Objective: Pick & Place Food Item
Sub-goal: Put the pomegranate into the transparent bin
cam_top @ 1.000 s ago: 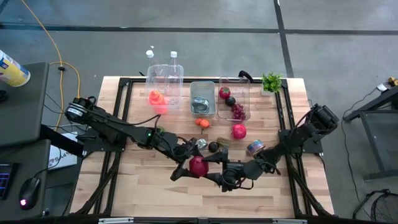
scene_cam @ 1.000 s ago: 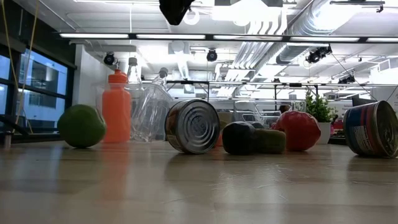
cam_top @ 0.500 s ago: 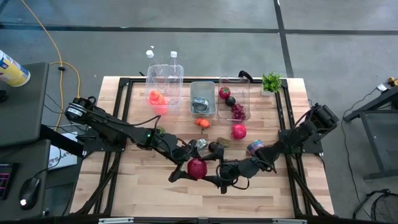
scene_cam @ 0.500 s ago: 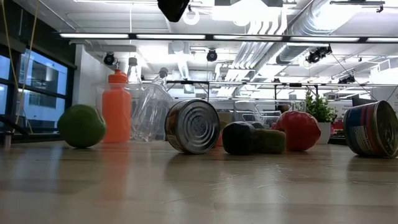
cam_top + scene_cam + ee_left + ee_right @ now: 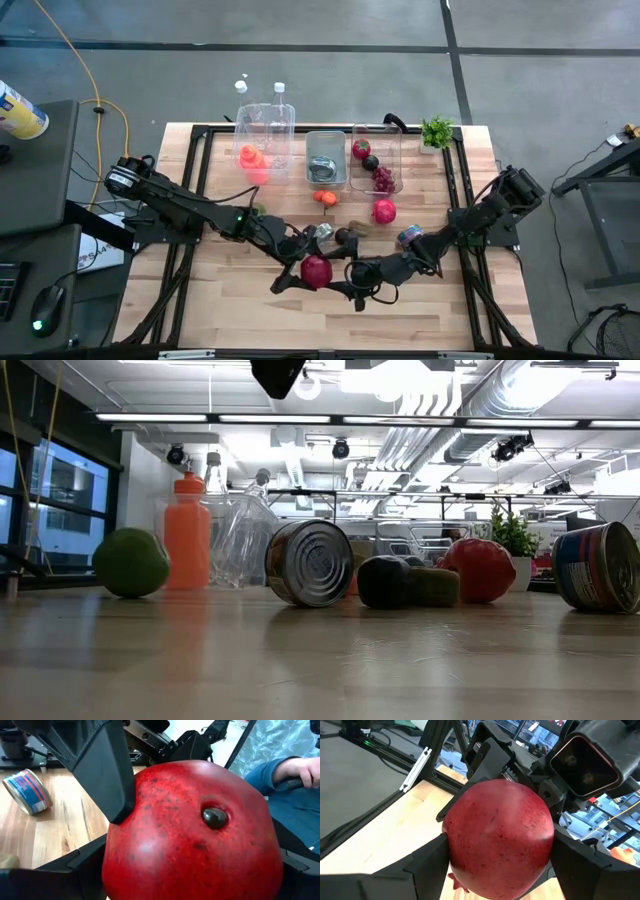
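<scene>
Your right gripper (image 5: 352, 277) sits against the pomegranate (image 5: 317, 270), low in the middle of the high view. Its fingers (image 5: 427, 865) have narrowed around the fruit: in the right wrist view the red skin fills the gap between them and both dark pads sit at its flanks, though whether they press firmly yet is hard to tell.

Your left gripper (image 5: 298, 272) has not moved. It holds the pomegranate (image 5: 192, 832) from the other side, with one finger (image 5: 107, 767) at the left side of the fruit and the other at its right in the left wrist view. The fruit therefore sits between both grippers at once, off the tabletop (image 5: 240, 300) as far as the overhead shows; the low view shows no pomegranate resting on the wood.

This reads as a handover in progress, left to right. Judging from the layout, the clear container (image 5: 377, 158) in the upper middle of the high view, already holding other fruit, is the likely destination. Make sure the right fingers are seated before the left ones release.
</scene>
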Controlling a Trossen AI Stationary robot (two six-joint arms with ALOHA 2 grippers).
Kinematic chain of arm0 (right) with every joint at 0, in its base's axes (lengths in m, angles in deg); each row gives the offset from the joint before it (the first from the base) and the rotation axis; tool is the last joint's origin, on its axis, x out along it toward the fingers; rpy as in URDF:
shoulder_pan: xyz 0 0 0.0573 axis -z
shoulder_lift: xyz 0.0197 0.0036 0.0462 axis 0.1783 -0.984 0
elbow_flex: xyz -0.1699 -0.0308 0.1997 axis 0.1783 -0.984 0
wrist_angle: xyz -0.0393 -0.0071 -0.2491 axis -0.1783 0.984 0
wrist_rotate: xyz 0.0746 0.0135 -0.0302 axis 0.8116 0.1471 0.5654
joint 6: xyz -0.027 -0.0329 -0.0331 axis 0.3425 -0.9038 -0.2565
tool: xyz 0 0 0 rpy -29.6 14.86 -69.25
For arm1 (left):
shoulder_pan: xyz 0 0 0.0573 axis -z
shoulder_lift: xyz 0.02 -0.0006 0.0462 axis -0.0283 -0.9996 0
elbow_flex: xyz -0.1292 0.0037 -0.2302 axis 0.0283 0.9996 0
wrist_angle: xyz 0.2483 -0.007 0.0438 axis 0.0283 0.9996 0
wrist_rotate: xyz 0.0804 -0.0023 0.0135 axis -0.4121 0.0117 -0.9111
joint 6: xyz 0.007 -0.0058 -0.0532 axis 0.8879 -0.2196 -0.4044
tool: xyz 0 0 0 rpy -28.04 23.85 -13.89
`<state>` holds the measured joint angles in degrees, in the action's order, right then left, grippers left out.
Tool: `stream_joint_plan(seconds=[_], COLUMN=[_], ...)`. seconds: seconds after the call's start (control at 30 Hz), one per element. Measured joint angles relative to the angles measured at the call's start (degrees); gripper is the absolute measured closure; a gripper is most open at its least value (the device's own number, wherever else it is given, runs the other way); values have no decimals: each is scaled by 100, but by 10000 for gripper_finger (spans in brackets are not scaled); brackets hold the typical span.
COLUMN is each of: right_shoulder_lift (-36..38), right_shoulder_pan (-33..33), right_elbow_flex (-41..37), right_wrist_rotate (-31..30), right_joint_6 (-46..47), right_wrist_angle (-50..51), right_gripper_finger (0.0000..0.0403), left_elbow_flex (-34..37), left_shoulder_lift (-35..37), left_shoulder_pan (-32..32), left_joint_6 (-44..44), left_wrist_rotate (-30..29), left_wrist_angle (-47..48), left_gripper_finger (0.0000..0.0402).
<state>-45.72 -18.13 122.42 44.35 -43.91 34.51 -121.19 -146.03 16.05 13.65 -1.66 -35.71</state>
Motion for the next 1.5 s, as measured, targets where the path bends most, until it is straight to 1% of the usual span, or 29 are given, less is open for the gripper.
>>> stream_joint_plan(seconds=[0.23, 0.53, 1.13, 1.23, 1.3, 1.4, 1.5], right_shoulder_lift=[0, 2, -4, -4, -4, -28, -50], right_shoulder_pan=[-100, -197, -162, -164, -168, -168, -166], right_elbow_flex=[3, 14, -2, -2, -5, -19, -37], right_wrist_rotate=[-86, -345, -276, -252, -230, -194, -144], right_joint_6=[65, 319, 381, 320, 343, 355, 370], right_wrist_angle=[153, 365, 412, 422, 439, 531, 631], right_gripper_finger=[121, 122, 122, 122, 122, 122, 122], left_elbow_flex=[0, 0, 0, 0, 0, -51, -45], left_shoulder_lift=[13, 52, 37, 34, 33, 33, 44], left_shoulder_pan=[-178, -479, -466, -397, -318, -246, -170], left_joint_6=[16, 13, -204, -118, -143, -122, 11], left_wrist_rotate=[56, 593, 609, 443, 174, -181, -677], left_wrist_angle=[29, 83, 106, 105, 107, -4, -123], left_gripper_finger=[58, 58, 58, 53, 42, 15, 7])
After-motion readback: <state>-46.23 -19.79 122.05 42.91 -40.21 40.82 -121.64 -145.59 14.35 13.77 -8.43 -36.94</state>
